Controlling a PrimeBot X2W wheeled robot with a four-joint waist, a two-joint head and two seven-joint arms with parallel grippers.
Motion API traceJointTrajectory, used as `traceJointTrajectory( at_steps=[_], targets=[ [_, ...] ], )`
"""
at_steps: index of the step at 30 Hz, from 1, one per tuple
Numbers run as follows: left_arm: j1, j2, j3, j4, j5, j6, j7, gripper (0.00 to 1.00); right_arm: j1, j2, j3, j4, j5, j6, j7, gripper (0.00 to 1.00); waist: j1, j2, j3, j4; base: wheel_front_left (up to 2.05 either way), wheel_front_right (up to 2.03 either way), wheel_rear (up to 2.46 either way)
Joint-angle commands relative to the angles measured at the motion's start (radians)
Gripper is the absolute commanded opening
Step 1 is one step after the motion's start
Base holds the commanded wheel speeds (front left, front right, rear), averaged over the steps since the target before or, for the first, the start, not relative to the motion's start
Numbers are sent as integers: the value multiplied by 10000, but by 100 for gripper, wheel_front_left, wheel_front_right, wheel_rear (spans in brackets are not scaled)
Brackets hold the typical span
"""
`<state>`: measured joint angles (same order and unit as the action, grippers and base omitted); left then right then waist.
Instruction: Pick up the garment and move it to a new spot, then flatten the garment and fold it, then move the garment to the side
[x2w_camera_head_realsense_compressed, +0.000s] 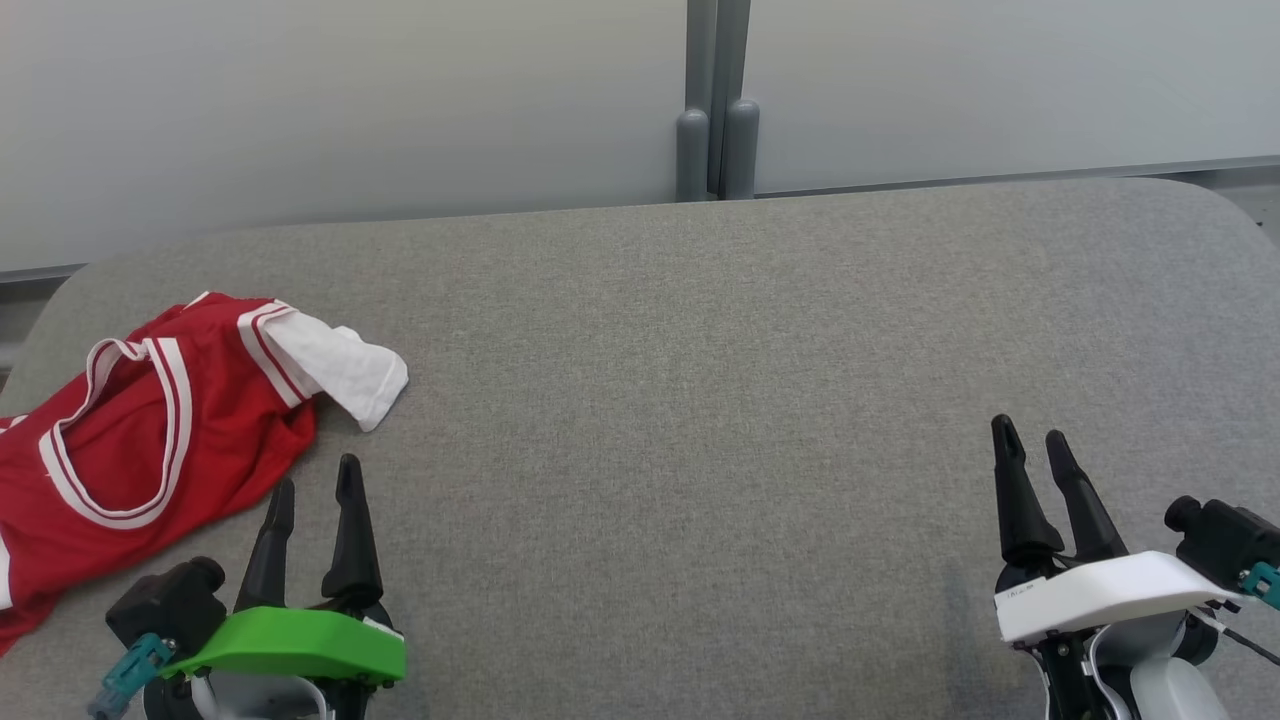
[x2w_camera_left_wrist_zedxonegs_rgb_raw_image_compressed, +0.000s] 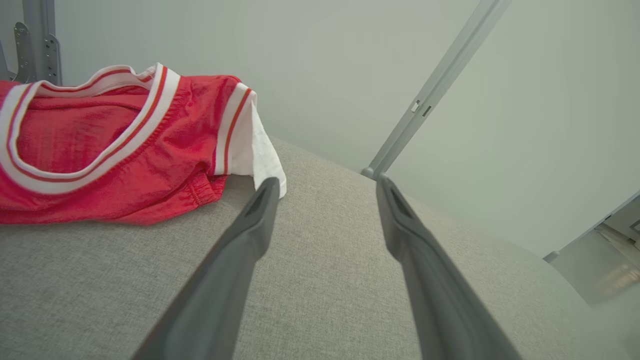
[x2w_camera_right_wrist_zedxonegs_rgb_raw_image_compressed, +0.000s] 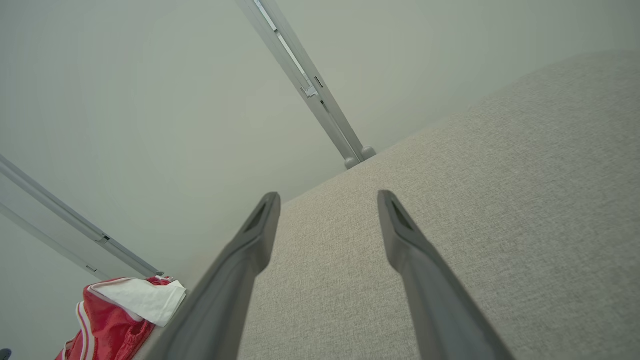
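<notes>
Nothing of the task is judged to be done yet: the garment (x2w_camera_head_realsense_compressed: 150, 430), a red jersey with white trim and a white sleeve, is seen lying rumpled at the left end of the grey padded surface (x2w_camera_head_realsense_compressed: 700, 400), neither flattened nor folded. The left gripper (x2w_camera_head_realsense_compressed: 316, 475) is poised just beside its near hem, jaws spread wide with nothing between them, while the right gripper (x2w_camera_head_realsense_compressed: 1030, 430), equally wide and empty, is placed well apart over bare cloth — the pick-up, move, flattening, folding and setting aside are all left
</notes>
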<state>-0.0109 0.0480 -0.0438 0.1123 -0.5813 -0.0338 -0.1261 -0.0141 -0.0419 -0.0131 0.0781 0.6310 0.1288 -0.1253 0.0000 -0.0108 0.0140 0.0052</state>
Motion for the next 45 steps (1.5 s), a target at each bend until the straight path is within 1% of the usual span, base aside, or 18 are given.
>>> traceJointTrajectory(
  at_steps=[1,14,22,35,45],
  targets=[
    [-13,121,-64,-107,364,49,-133,100,-7,-64,50,-157,-361,24,-116,100,0,56,1,6,0,0,0],
    [45,179,-234,178,1669,70,-466,100,-18,-77,279,-26,-1840,26,-457,100,0,67,42,18,0,0,0],
    [108,161,-213,234,2217,113,-630,100,8,-82,345,-46,-2528,27,-627,100,0,73,52,21,0,0,0],
    [232,74,-121,346,3025,-5,-906,100,181,-93,434,-187,-3665,28,-920,100,0,85,-3,34,0,0,0],
    [383,40,-165,429,3709,-13,-1105,100,351,-100,425,-316,-4473,22,-1115,100,0,93,-57,24,0,0,0]
  ],
)
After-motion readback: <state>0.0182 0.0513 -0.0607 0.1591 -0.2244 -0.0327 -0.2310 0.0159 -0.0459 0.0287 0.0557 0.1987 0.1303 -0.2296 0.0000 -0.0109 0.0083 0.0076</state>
